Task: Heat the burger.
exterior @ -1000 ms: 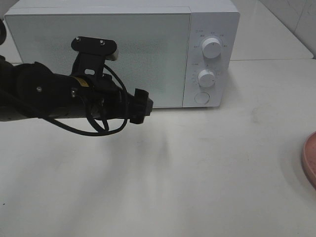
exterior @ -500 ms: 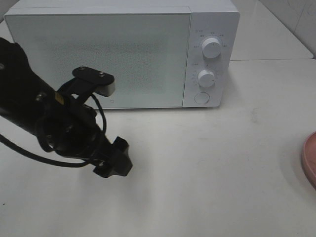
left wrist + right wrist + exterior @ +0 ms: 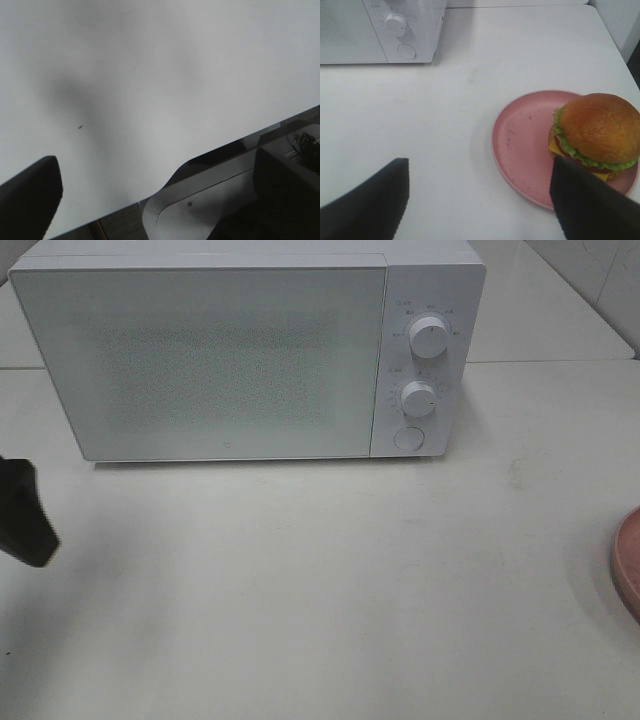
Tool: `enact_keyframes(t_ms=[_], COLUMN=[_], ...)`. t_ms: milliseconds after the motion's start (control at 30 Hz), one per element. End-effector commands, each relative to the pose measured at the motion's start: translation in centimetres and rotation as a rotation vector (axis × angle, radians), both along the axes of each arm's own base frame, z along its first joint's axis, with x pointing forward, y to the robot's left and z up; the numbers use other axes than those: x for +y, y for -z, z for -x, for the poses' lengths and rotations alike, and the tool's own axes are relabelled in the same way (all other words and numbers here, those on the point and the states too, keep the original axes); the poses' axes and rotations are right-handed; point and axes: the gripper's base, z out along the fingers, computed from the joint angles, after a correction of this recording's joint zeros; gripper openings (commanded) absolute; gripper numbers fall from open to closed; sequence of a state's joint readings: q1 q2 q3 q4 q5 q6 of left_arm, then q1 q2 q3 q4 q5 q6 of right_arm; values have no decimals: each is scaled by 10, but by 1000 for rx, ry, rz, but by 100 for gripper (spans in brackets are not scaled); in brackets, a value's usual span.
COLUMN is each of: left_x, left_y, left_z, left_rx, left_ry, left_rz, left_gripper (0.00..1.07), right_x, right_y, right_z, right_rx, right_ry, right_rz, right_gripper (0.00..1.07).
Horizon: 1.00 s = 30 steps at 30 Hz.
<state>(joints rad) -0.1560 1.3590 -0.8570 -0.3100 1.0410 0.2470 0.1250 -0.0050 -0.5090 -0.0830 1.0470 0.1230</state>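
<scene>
The white desk (image 3: 400, 570) fills the exterior high view, with the shut white microwave (image 3: 200, 350) across the upper frame, its two dials and round button at upper centre-right, their small markings too faint to read; the pink plate (image 3: 628, 565) is only a sliver at the right edge. Only the right wrist view shows the burger (image 3: 595, 135), sitting on the plate's right side at centre-right, beyond the right gripper (image 3: 480, 200), whose fingers (image 3: 367, 205) stand wide and empty. The left gripper (image 3: 25, 525) is a dark shape at the left edge, its two fingers at lower left and lower right in its wrist view, spread wide apart.
</scene>
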Motion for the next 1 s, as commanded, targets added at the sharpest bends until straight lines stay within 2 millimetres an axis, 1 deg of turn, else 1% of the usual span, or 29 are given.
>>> enact_keyframes(t_ms=[33,67,100,133,167,200,233,333,367,400,433,467,500,533,567,600,633,667,700,767,800,867,900,933,967,1000], left_x=[28,28,41,47,47,55,59,59,58,58,58,57,57,57,57,57,56,56,56,55,55,54,54,53,53,53], left_y=[-17,-17,-27,-32,-32,-44,-54,-57,-64,-66,-66,-69,-68,-68,-66,-66,-64,-62,-62,-56,-56,-46,-46,-43,-38,-38], left_z=[14,14,23,28,28,39,51,56,71,77,77,93,109,109,115,115,129,136,136,160,160,172,172,175,181,181], left_rx=[11,11,-3,-16,-16,-55,-101,-125,-183,-209,-209,-271,-331,-331,-355,-355,-412,-445,-445,-532,-532,-580,-580,-605,-670,-670], left_ry=[-88,-88,-179,-217,-217,-269,-283,-282,-284,-285,-285,-288,-290,-290,-292,-292,-294,-294,-294,-298,-298,-303,-303,-306,-314,-314], left_rz=[-31,-31,-34,-35,-35,-42,-58,-64,-71,-73,-73,-85,-97,-97,-103,-103,-110,-117,-117,-135,-135,-128,-128,-125,-122,-122], left_gripper=[98,98,98,98,98,98,98,98,98,98,98,98,98,98,98,98,98,98,98,98,98,98,98,98,98,98], right_x=[-1,-1,-1,-1,-1,-1,-1,-1,-1,-1,-1,-1,-1,-1,-1,-1,-1,-1,-1,-1,-1,-1,-1,-1,-1,-1], right_y=[0,0,0,0,0,0,0,0,0,0,0,0,0,0,0,0,0,0,0,0,0,0,0,0,0,0], right_z=[4,4,4,4,4,4,4,4,4,4,4,4,4,4,4,4,4,4,4,4,4,4,4,4,4,4], right_rx=[-35,-35,-35,-35,-35,-35,-35,-35,-35,-35,-35,-35,-35,-35,-35,-35,-35,-35,-35,-35,-35,-35,-35,-35,-35,-35], right_ry=[0,0,0,0,0,0,0,0,0,0,0,0,0,0,0,0,0,0,0,0,0,0,0,0,0,0], right_rz=[10,10,10,10,10,10,10,10,10,10,10,10,10,10,10,10,10,10,10,10,10,10,10,10,10,10], right_gripper=[75,75,75,75,75,75,75,75,75,75,75,75,75,75,75,75,75,75,75,75,75,75,75,75,75,75])
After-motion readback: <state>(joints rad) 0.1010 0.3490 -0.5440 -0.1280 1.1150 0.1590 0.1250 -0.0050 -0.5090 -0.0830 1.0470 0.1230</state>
